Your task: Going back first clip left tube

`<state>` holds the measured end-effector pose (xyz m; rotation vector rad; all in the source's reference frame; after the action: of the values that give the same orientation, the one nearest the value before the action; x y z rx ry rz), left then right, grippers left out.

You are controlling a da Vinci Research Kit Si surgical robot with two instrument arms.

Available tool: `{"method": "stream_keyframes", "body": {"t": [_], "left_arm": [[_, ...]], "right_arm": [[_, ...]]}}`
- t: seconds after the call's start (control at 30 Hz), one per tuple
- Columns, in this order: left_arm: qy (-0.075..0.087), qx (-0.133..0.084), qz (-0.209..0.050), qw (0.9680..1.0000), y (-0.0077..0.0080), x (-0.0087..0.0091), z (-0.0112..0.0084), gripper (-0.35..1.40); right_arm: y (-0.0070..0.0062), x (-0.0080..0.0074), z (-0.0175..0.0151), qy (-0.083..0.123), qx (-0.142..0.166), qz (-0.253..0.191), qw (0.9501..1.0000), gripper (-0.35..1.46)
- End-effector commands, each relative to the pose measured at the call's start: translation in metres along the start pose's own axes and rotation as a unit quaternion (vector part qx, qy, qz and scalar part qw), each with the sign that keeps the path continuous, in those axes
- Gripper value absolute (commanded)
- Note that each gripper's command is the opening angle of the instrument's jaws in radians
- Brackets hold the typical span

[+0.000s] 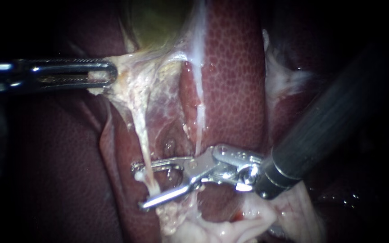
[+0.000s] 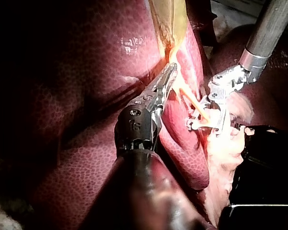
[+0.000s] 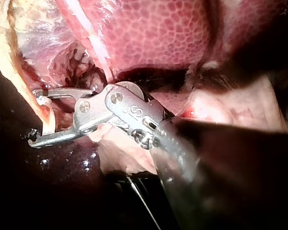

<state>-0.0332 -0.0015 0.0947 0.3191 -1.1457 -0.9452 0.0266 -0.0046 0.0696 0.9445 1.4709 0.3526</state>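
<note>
A thin pale left tube [image 1: 142,144] runs down from the gallbladder [image 1: 158,22] across the dark red liver [image 1: 235,72]. My right instrument [image 1: 139,186] comes in from the right, and its jaws stand open astride this tube, one above and one below. In the right wrist view the same open jaws [image 3: 38,116] straddle the tube [image 3: 47,111]. I cannot make out a clip on the tube. My left instrument [image 1: 111,74] is shut on pale tissue at the gallbladder's neck and holds it taut toward the left; the left wrist view shows this grip [image 2: 170,72].
A second pale strand [image 1: 199,103] runs down the liver to the right of the left tube. Loose whitish fatty tissue [image 1: 230,225] lies below the right instrument's jaws. The right shaft [image 1: 329,126] crosses the lower right.
</note>
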Motion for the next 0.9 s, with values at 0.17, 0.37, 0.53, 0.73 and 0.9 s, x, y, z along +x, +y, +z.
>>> {"method": "stream_keyframes", "body": {"t": [0.17,0.37,0.53,0.73,0.9], "left_arm": [[0.0,0.0,0.0,1.0,0.0,0.0,0.0,-0.35],[0.0,0.0,0.0,1.0,0.0,0.0,-0.0001,-0.35],[0.0,0.0,0.0,1.0,0.0,0.0,-0.0001,-0.35],[0.0,0.0,0.0,1.0,0.0001,0.0,0.0,-0.35],[0.0,0.0,0.0,1.0,0.0001,0.0,0.0,-0.35]], "right_arm": [[0.0001,-0.0002,0.0003,0.0,-0.001,-0.001,1.0,0.6],[-0.0001,-0.0002,-0.0002,-0.001,0.002,0.0,1.0,0.6],[-0.0003,-0.0002,-0.0006,-0.002,0.007,0.0,1.0,0.6],[-0.0013,-0.0006,0.0006,-0.007,0.022,-0.005,0.9997,0.6],[-0.0022,-0.0008,0.0017,-0.01,0.031,-0.001,0.9995,0.6]]}}
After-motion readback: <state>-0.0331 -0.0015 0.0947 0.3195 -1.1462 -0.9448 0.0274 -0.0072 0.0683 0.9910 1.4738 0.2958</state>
